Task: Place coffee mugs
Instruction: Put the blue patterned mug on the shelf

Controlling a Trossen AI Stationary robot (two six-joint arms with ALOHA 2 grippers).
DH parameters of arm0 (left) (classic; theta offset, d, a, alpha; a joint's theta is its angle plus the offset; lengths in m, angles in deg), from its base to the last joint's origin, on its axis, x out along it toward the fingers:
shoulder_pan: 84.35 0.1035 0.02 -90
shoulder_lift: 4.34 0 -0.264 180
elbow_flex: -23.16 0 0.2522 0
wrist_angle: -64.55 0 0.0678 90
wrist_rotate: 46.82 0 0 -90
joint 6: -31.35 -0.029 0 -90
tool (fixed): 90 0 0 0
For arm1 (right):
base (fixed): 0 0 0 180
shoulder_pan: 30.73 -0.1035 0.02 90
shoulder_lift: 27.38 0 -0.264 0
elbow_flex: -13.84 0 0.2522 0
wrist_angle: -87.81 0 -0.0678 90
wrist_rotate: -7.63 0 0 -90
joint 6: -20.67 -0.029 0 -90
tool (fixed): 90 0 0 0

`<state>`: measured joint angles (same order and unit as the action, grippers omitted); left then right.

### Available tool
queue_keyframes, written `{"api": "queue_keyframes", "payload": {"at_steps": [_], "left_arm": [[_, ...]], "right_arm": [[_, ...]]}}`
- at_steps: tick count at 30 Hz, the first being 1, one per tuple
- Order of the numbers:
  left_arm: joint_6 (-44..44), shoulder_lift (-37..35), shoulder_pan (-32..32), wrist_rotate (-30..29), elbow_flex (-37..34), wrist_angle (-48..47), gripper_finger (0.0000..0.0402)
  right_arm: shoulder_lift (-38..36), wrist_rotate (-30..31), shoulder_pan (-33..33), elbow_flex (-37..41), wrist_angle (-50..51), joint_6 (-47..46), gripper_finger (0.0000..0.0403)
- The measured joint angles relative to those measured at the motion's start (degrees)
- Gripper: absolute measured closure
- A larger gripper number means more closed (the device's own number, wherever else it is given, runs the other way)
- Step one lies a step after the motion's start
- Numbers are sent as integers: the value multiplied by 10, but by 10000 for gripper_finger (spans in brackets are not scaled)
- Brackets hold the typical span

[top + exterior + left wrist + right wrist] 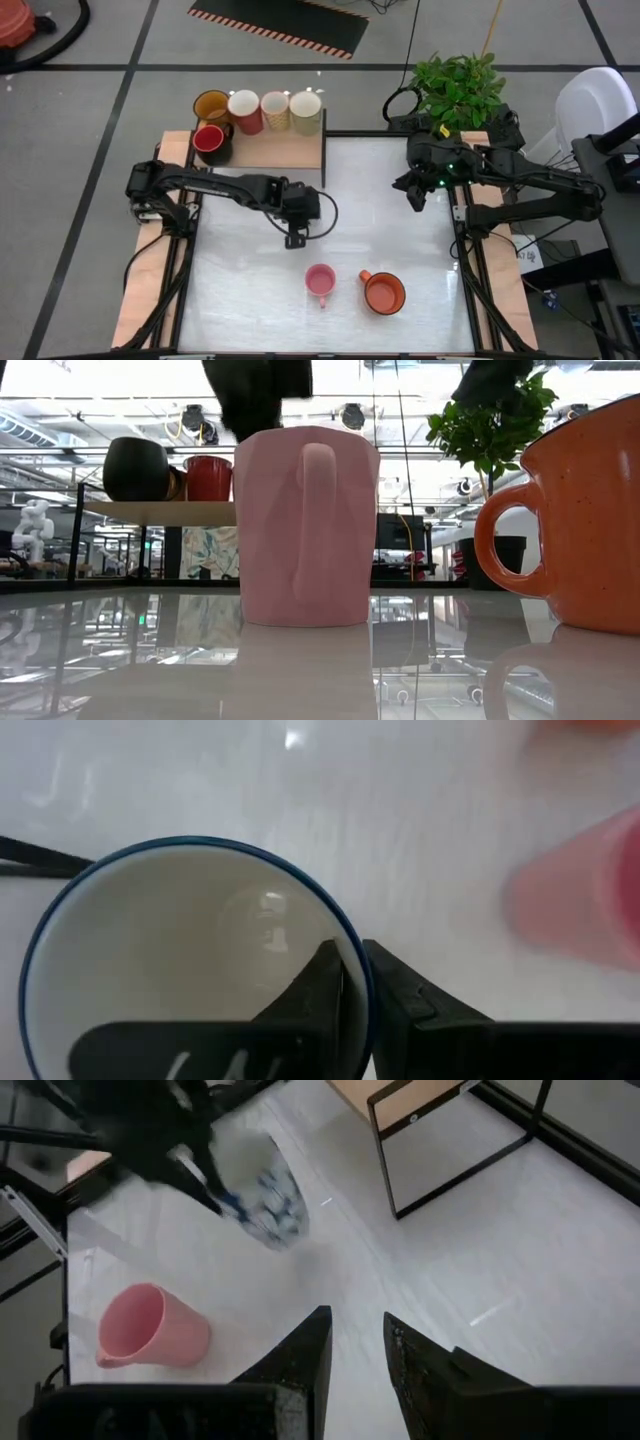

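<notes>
My left gripper point(295, 238) hangs over the middle of the table, shut on a white mug with a blue rim point(180, 950). The right wrist view shows this mug's blue-patterned wall point(272, 1205); in the high view the gripper hides it. A pink mug point(320, 282) and an orange mug point(383, 292) stand upright on the table toward its near edge. Several more mugs, among them a red one point(209, 140) and cream ones point(305, 112), stand on a wooden shelf point(280, 150) at the far left. My right gripper point(415, 195) waits nearly shut near the far right edge. My left gripper pinches the mug's wall at the rim point(355, 945), with one finger point(320, 985) inside the cup and the other point(405, 1005) outside. The fingers come from above, pointing down. In the right wrist view the mug looks tilted and clear of the table.
A potted plant point(458, 88) stands beyond the far right corner. The shelf has a dark metal frame point(324, 160) at its right end. Bare white table lies between the shelf, the right arm and the two standing mugs.
</notes>
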<state>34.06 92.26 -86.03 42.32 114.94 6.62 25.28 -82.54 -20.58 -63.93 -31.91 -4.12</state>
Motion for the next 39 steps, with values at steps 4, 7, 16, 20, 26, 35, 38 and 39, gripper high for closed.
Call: {"api": "queue_keyframes", "payload": {"at_steps": [4, 7, 16, 20, 26, 35, 38, 39], "left_arm": [[-7, -23, 9, 0, 45, -41, 377], [4, -31, 22, 0, 80, -80, 377], [14, -47, 82, 4, 155, -220, 377], [8, -51, 117, 3, 174, -274, 377], [11, -51, 169, -8, 200, -327, 377], [21, -70, 224, -21, 210, -351, 377], [10, -84, 243, -23, 210, -363, 377], [1, -87, 249, -23, 210, -363, 377]], "right_arm": [[3, 1, 0, 0, 0, 2, 326], [4, 1, 0, 0, 0, 2, 326], [9, 3, 0, 0, 0, -7, 326], [10, 4, 0, 0, 0, -13, 326], [10, 19, 0, 0, 0, -19, 326], [11, 20, 0, 0, 0, -26, 326], [11, 21, 0, 0, 0, -26, 326], [11, 21, 0, 0, 0, -26, 326]]}}
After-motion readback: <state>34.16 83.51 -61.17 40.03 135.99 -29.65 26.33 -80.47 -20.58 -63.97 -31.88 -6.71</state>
